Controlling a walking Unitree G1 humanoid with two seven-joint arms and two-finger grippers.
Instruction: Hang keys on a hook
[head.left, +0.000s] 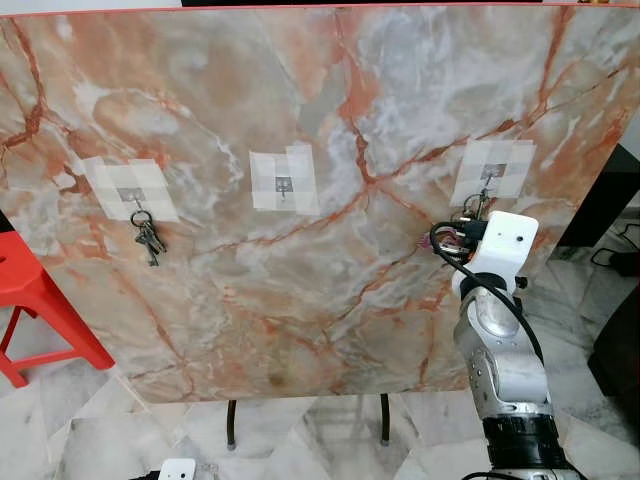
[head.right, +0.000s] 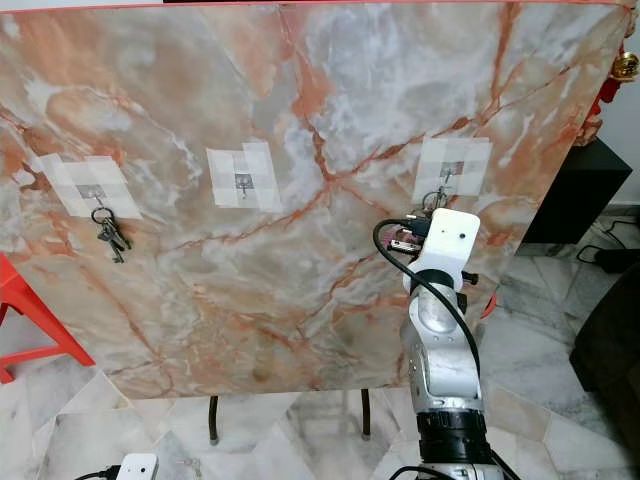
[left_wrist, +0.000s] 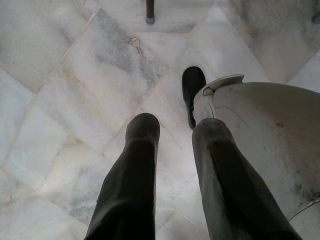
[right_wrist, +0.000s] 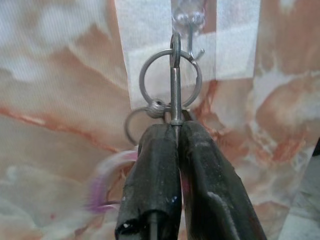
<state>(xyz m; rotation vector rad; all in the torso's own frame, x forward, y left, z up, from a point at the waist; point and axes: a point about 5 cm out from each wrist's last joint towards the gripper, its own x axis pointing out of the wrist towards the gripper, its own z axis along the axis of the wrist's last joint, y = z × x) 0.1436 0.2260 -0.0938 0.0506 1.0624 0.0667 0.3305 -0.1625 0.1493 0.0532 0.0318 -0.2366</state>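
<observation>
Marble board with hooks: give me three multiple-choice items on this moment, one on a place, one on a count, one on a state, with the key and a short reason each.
1. Where on the marble board does a key bunch already hang?
A. the left hook
B. the middle hook
C. on no hook

2. How many hooks does the board carry?
A. two
B. three
C. four

3. How is the right gripper?
A. open and bare
B. shut on a key ring
C. resting on the floor

Key: 1 A, the bunch dangles under the left hook. 2 B, three taped hooks, counting the right hook. 3 B, the right wrist view shows the fingers pinching the ring's key just below the hook.
</observation>
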